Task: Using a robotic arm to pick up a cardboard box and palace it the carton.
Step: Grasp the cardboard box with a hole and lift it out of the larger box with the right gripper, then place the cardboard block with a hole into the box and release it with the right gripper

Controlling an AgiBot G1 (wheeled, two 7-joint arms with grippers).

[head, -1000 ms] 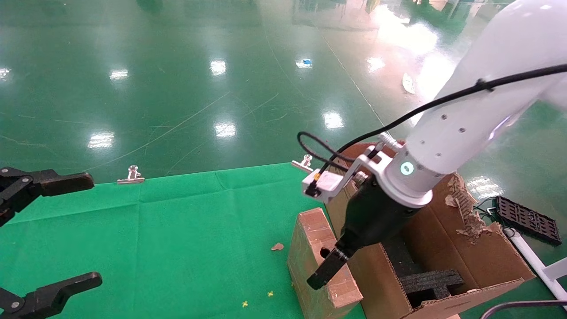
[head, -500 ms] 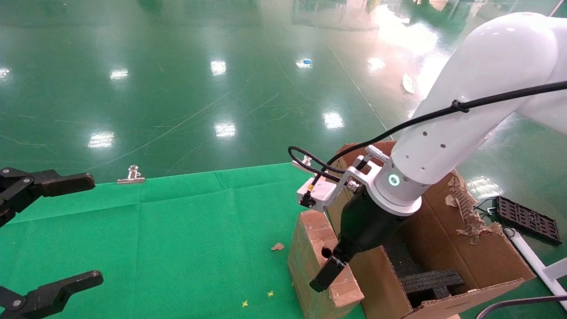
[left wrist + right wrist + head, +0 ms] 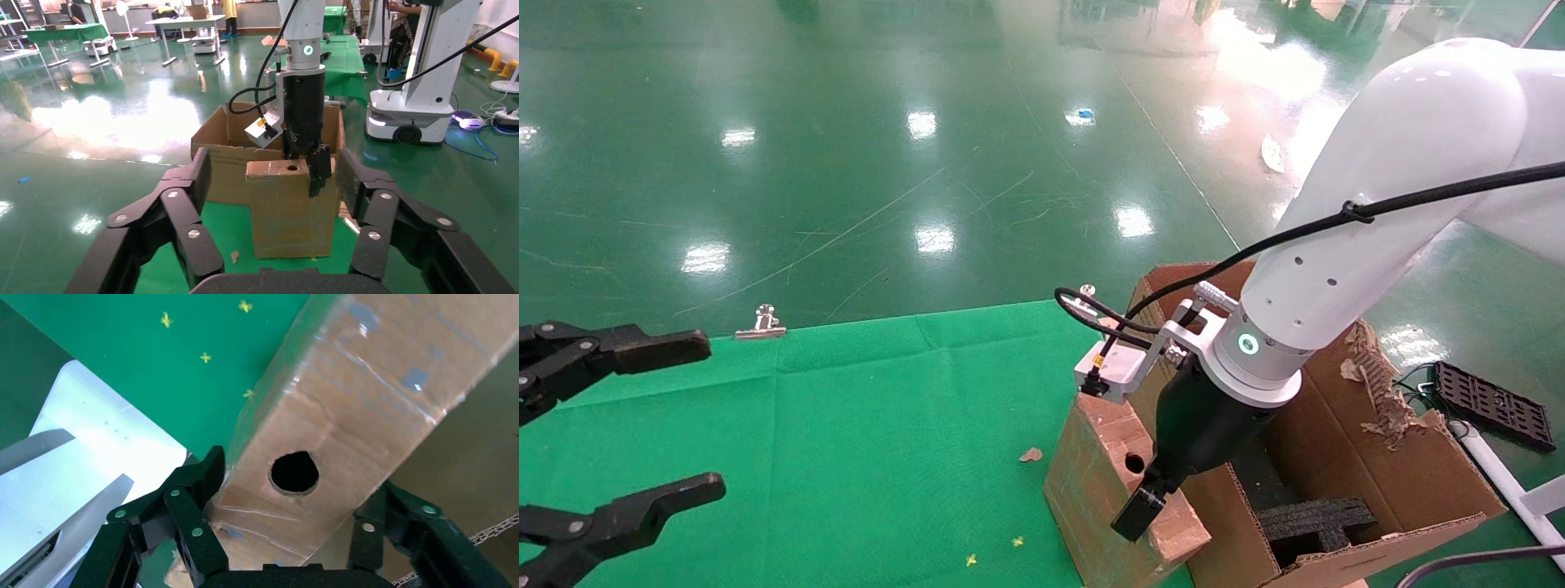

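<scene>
The cardboard box (image 3: 1091, 474), brown with a round hole, stands tilted on the green cloth right beside the carton (image 3: 1377, 457). The white robotic arm (image 3: 1369, 245) reaches down, and my right gripper (image 3: 1147, 500) is closing on the box's top end near the hole. In the right wrist view the right gripper (image 3: 298, 478) has a finger on each side of the box (image 3: 367, 386). My left gripper (image 3: 715, 415) is open and empty at the far left. The left wrist view shows the left gripper (image 3: 272, 168) facing the box (image 3: 287, 214) and the carton (image 3: 226, 153).
Black foam inserts (image 3: 1316, 518) lie inside the carton, whose far edge is torn. Binder clips (image 3: 761, 325) hold the green cloth (image 3: 846, 425) at its far edge. A cardboard scrap (image 3: 1031, 454) lies on the cloth. A black tray (image 3: 1487, 404) lies on the floor to the right.
The right gripper has sunk lower on the box's top end, and the box has tipped and shifted slightly. The left gripper has closed a little.
</scene>
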